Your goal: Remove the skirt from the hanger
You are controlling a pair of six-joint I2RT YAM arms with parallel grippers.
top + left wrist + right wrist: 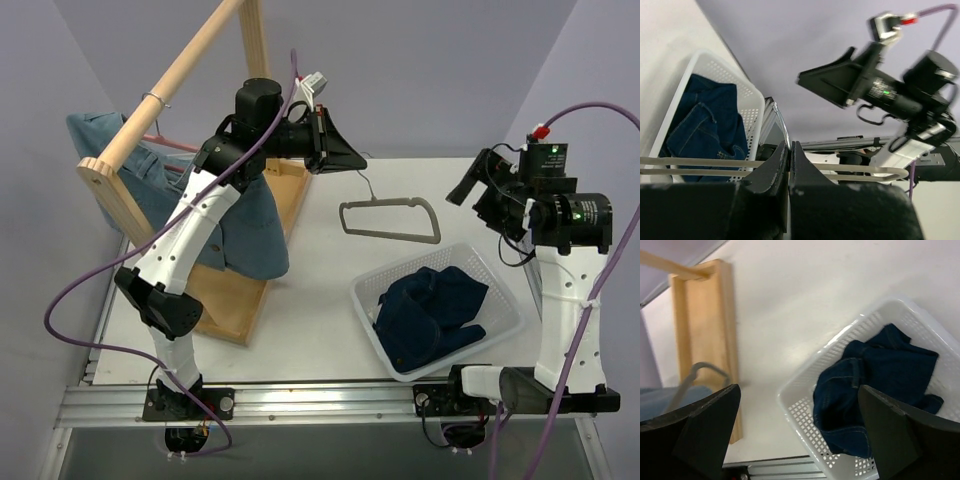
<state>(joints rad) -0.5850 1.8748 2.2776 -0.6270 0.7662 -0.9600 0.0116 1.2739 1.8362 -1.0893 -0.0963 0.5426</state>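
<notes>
White table (312, 292), plain lilac walls behind. My left gripper (789, 150) is up high, fingers pressed together on the thin wire hook (782, 122) of the grey hanger (395, 236). The hanger hangs just below the tips, long axis crosswise to my fingers. It's bare, no cloth on it. Can't tell if its lower bar touches the table.

Beyond and below that, towards my right arm, is a white basket (410, 263) w/ the dark denim skirt (435, 310) bunched inside, apart from the hanger. So I judge the skirt's off already. What's left is prob. just parting w/ the hanger.

My right gripper (799, 390) is spread wide, holding nothing, hovering above the basket. The skirt sits below it, a bit to its left, so the right arm is much nearer the skirt than the left. The basket holds only the skirt, as far as I can see.

Behind my left gripper is a wooden rack (245, 300) w/ a lighter denim garment (255, 235) hung on its rail. Neither gripper is on it. My left arm crosses in front of it in the top view, contact unclear.
</notes>
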